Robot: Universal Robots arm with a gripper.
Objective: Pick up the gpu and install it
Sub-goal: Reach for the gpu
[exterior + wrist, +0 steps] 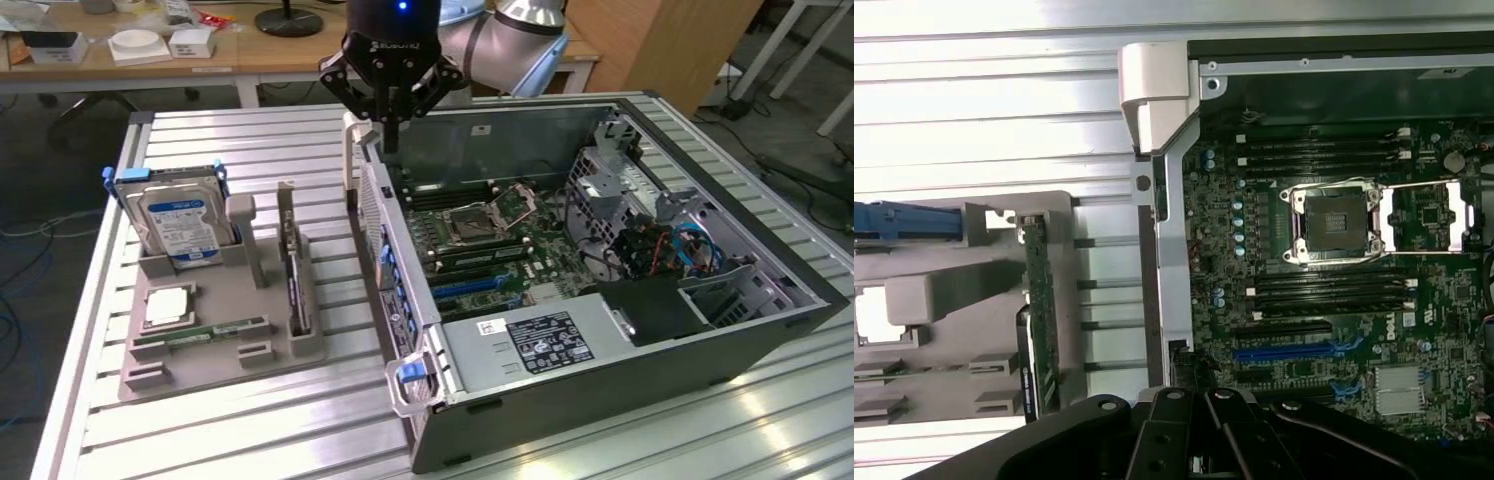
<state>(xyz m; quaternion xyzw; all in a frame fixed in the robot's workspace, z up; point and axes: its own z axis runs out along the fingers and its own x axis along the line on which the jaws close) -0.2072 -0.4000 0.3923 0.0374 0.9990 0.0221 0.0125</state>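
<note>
The end effector (pixel 391 128) (fingers clenched shut) is hovering over the far left wall of the open computer case (pixel 601 400), while the gpu (pixel 296 290) is standing on edge in the grey holder (pixel 200 372) on the table (pixel 240 430), near the case on the exterior view's left.

Open computer case (pixel 601 400) on slatted table (pixel 240 440); hard drive (pixel 180 225) upright in grey tray (pixel 200 372) beside case.

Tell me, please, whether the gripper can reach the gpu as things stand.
Probably yes: the gpu stands on edge in the grey holder, open from above; the gripper hangs over the case wall, jaws shut.
</note>
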